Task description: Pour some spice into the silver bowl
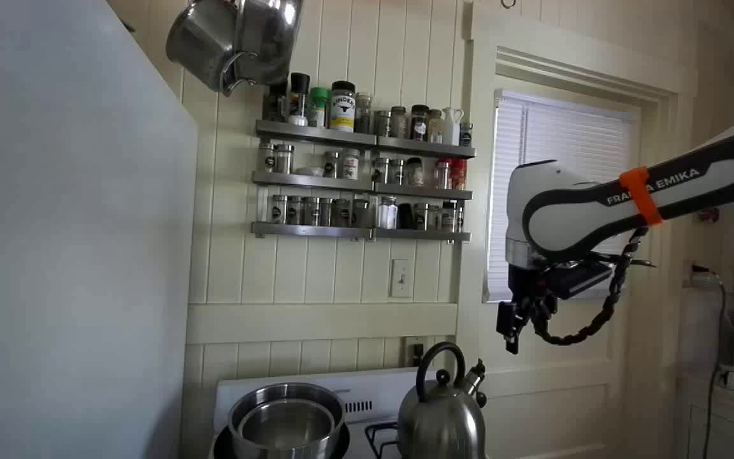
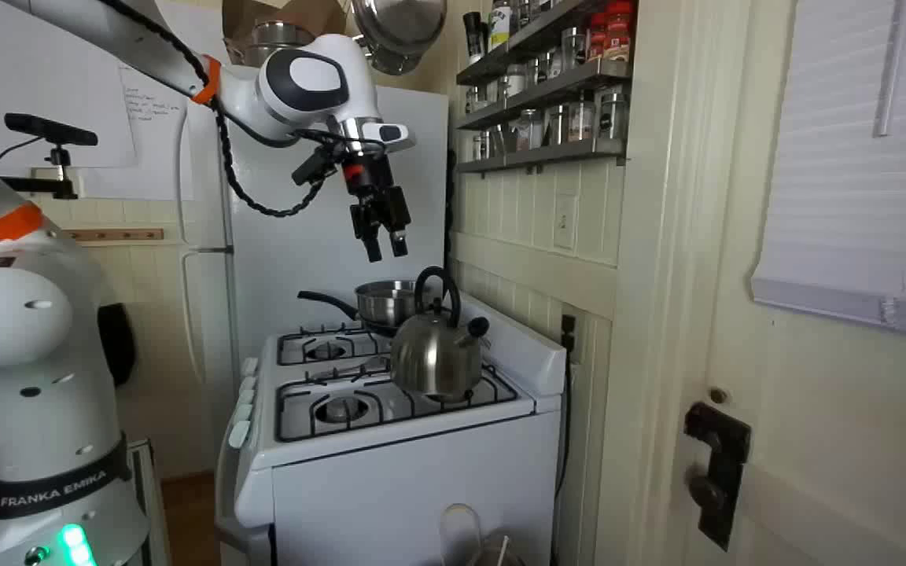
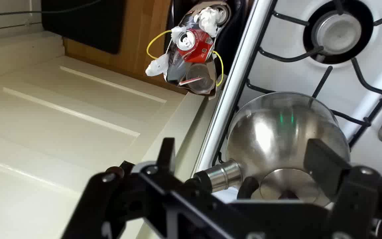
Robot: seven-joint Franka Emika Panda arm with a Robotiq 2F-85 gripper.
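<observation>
Wide and shiny, the silver bowl (image 1: pixel 287 394) stands at the back of the stove, a dark round edge showing beneath it. From another side the silver bowl (image 2: pixel 382 305) is partly behind the kettle, and a black handle (image 2: pixel 327 299) juts out beside it. Spice jars (image 1: pixel 343 108) fill three levels of wall shelves, also seen at the upper right in an exterior view. My gripper (image 1: pixel 510 333) hangs in the air above the kettle's height. In the wrist view the gripper (image 3: pixel 240 144) is open, its fingers far apart with nothing held. The bowl is outside the wrist view.
The steel kettle (image 3: pixel 264 139) with its arched handle is below my gripper on the stove (image 2: pixel 402 464). Pots (image 1: pixel 233 44) hang beside the top shelf. A tall white fridge (image 2: pixel 327 196) flanks the stove. A trash bag with cans (image 3: pixel 194 46) lies low beside it.
</observation>
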